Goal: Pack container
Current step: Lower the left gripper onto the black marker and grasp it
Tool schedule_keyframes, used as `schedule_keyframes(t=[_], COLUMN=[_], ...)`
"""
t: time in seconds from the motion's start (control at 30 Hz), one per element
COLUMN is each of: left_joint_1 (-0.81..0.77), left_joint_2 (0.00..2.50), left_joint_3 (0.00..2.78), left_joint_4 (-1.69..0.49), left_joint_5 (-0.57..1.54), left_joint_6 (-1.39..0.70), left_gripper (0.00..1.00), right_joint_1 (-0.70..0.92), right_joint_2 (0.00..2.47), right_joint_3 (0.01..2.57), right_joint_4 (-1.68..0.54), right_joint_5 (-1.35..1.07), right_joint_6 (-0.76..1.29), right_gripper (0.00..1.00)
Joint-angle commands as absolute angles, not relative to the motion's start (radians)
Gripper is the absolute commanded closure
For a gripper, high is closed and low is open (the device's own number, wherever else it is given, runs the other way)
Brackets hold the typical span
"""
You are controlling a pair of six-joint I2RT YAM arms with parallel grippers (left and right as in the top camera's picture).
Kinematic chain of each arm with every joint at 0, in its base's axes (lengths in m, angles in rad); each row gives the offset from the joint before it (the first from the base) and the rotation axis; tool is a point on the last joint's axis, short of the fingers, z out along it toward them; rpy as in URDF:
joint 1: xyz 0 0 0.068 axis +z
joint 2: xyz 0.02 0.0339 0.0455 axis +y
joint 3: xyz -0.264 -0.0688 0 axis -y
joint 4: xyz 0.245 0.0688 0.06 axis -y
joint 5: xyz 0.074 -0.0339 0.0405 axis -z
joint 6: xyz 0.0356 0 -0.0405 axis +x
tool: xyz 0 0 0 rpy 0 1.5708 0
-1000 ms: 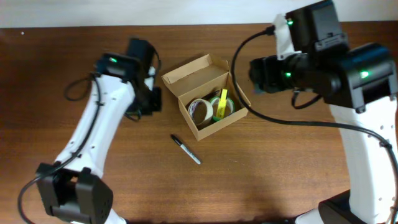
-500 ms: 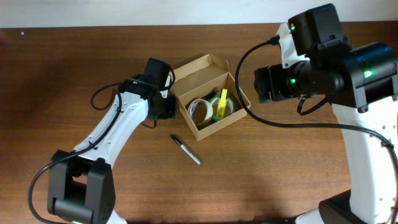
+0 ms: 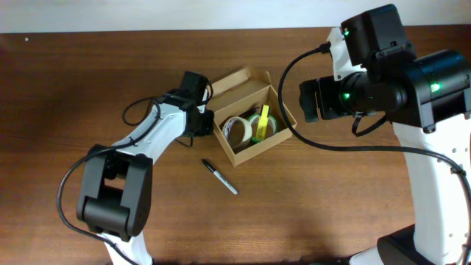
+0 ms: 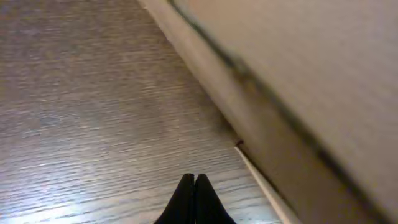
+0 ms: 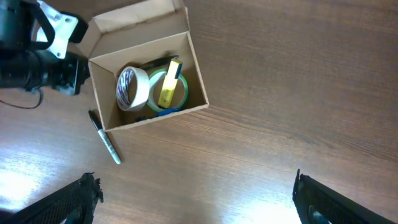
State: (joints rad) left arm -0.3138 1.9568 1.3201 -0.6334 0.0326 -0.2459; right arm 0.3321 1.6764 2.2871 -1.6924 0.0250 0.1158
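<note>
The left gripper, its black tapered fingers pressed together, sits low over the grained brown wood table, just beside the left wall of the open rectangular matte cardboard container, while the right gripper hangs spread wide to the container's right.
</note>
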Motion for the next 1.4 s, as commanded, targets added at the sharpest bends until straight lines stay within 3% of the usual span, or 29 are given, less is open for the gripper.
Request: schedule_keyframes(t=[0.0,0.57,1.03,1.37], left_joint_1=[-0.316,-0.316,-0.347,-0.334], left_joint_2=[1.997,1.997,1.997,1.997], left_joint_3=[1.310,1.337,1.454,1.454], left_joint_4=[-0.603,-0.390,-0.367,-0.637], left_joint_5=[0.072,0.277,0.304,0.154], left_joint_6=[-0.231,-0.335,-0.352,-0.178], left_gripper=[0.98,0.98,0.98,0.98], right_joint_1=[0.328,0.328,0.328,0.327], right_joint_2=[1.667,1.667,1.667,1.667], right_joint_3=[2.299,2.299,2.299,2.299], right_joint_4=[-1.699,-1.699,-1.699,-1.699], right_joint_5=[0.016,0.016,0.016,0.038], right_joint_6=[0.112,0.112,0.112,0.101], right_gripper=[0.01,0.01,0.01,0.01])
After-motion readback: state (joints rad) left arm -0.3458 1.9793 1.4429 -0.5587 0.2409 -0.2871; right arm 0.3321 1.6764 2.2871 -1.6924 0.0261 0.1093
